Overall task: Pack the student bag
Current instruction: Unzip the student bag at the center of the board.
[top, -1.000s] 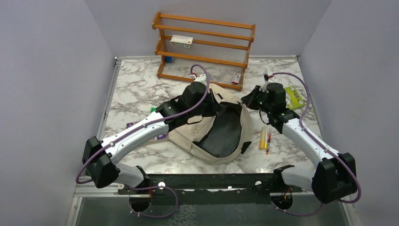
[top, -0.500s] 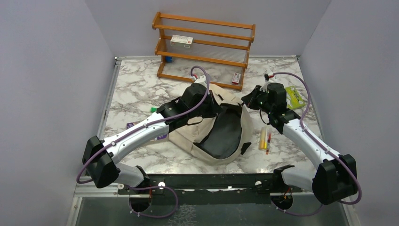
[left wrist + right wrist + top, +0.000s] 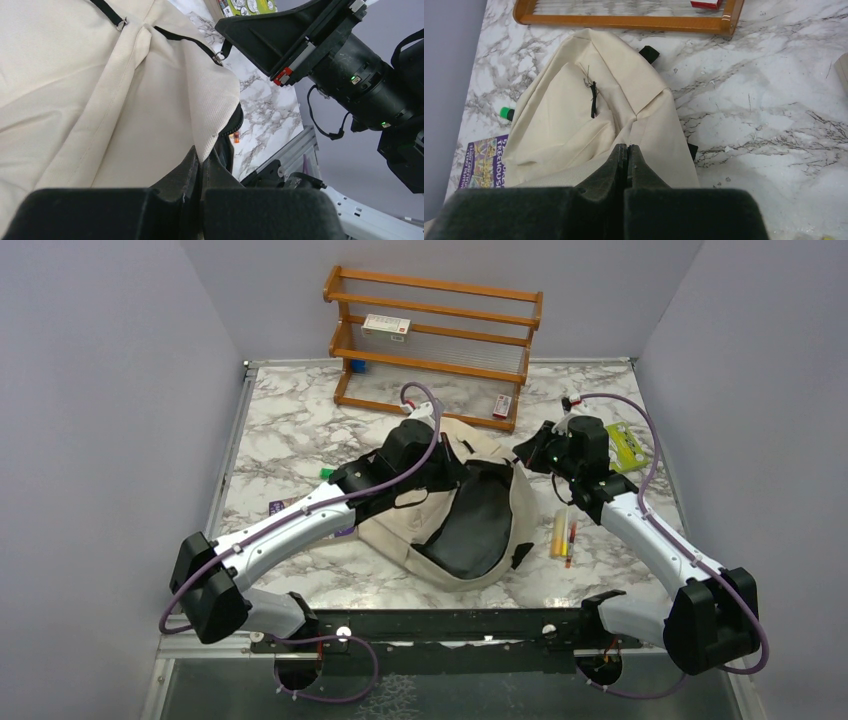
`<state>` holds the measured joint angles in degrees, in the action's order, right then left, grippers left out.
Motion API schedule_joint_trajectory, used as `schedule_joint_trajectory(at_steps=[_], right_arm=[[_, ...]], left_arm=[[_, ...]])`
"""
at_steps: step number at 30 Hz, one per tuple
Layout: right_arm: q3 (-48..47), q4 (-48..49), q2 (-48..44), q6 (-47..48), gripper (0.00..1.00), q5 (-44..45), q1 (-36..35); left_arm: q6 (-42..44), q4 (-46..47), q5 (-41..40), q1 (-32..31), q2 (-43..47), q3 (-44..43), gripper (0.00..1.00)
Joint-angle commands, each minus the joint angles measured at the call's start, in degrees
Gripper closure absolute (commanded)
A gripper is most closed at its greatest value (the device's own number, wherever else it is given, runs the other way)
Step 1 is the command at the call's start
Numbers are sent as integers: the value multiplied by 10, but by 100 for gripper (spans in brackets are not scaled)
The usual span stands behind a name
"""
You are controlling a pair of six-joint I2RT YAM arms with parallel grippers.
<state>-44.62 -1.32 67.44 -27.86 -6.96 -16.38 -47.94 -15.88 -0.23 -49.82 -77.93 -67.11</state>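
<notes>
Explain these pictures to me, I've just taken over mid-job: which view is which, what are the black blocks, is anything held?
Two robot arms are bolted at the near edge of a marble table. The wide picture looks down from above and behind them. The other two come from wrist cameras, so the black blocks at the bottom are each arm's own fingers. On the table lies the student bag, dark lining showing. The left tool and right tool are both shut, the left one pinching its cream fabric. Nearby: a wooden rack, a purple book, a yellow tube and a green packet.
</notes>
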Motion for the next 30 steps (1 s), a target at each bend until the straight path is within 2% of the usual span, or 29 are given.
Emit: schedule_joint_trajectory(at_steps=[1, 7, 11, 18, 24, 30], right_arm=[[-6, 8, -1, 12, 99, 5, 5], [-17, 34, 10, 31, 99, -16, 5], [-44, 30, 49, 41, 100, 13, 5], [-102, 41, 138, 62, 100, 35, 5], [-132, 38, 168, 72, 99, 109, 9], [-194, 22, 241, 82, 100, 105, 19]], left_arm=[[20, 61, 12, 4, 50, 34, 100], [100, 84, 45, 4, 76, 93, 100], [146, 86, 62, 4, 91, 117, 100], [198, 79, 110, 3, 84, 105, 100], [229, 55, 112, -2, 79, 87, 100], [264, 39, 130, -10, 74, 81, 100]])
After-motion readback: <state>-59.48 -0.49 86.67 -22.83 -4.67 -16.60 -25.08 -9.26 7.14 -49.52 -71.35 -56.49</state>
